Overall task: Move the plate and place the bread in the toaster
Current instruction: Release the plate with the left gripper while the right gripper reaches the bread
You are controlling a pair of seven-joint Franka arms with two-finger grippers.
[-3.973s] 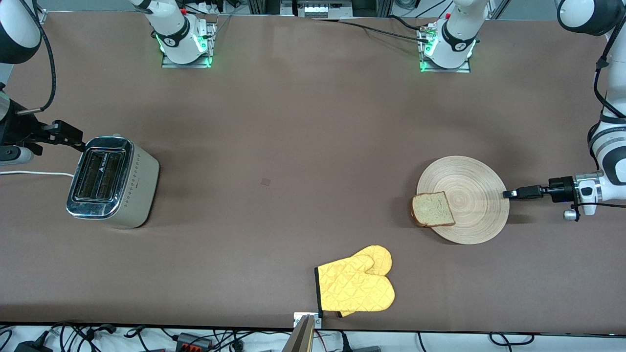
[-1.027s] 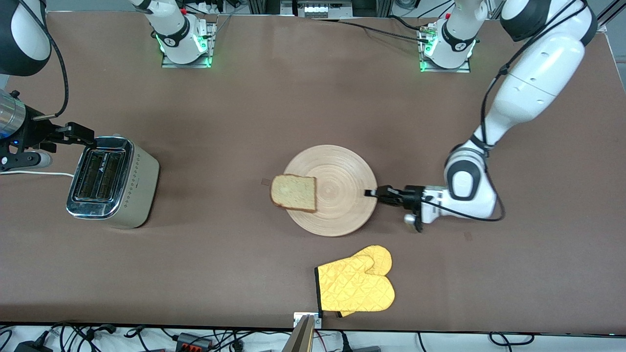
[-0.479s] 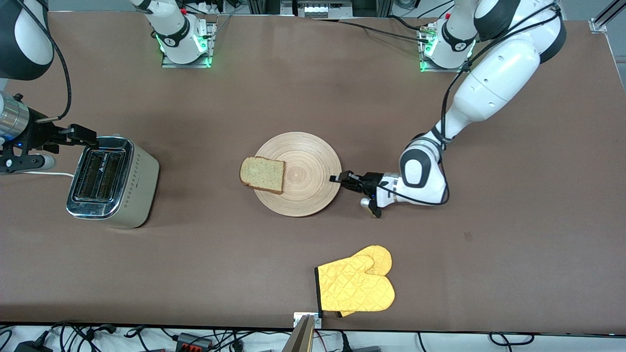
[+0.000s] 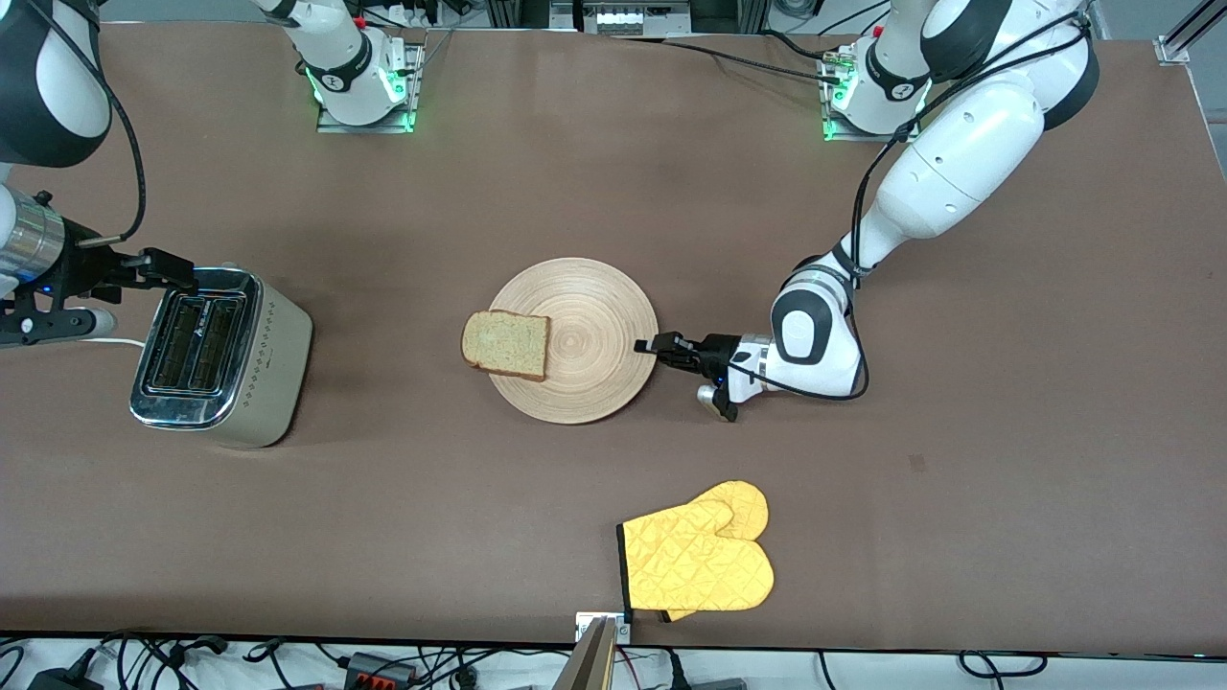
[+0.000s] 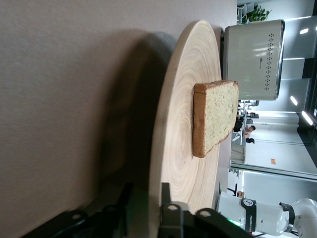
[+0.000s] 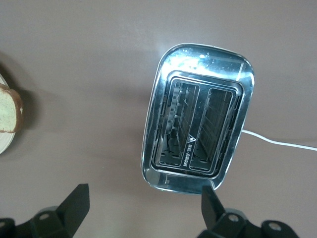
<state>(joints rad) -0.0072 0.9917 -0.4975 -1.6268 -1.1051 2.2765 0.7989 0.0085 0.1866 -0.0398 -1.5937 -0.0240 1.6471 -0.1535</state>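
Note:
The round light-wood plate [image 4: 585, 335] lies mid-table with the bread [image 4: 505, 345] on its rim toward the toaster [image 4: 222, 356]. My left gripper [image 4: 644, 345] is opening at the plate's rim at the side toward the left arm's end. In the left wrist view one finger is over and one under the plate [image 5: 183, 124], with the left gripper [image 5: 143, 192] at the rim, the bread [image 5: 215, 116] and the toaster [image 5: 252, 59] farther off. My right gripper [image 4: 180, 272] is open over the toaster's edge. The right wrist view shows the right gripper [image 6: 143, 198], the toaster's two slots [image 6: 198, 131] and the bread [image 6: 9, 109].
A yellow quilted oven mitt [image 4: 695, 561] lies near the table's edge closest to the front camera. The toaster's white cord [image 4: 115, 341] runs off toward the right arm's end and also shows in the right wrist view [image 6: 277, 143].
My left gripper has dragged the plate with the bread from the left arm's end to mid-table, closer to the toaster. My right gripper has edged slightly toward the toaster.

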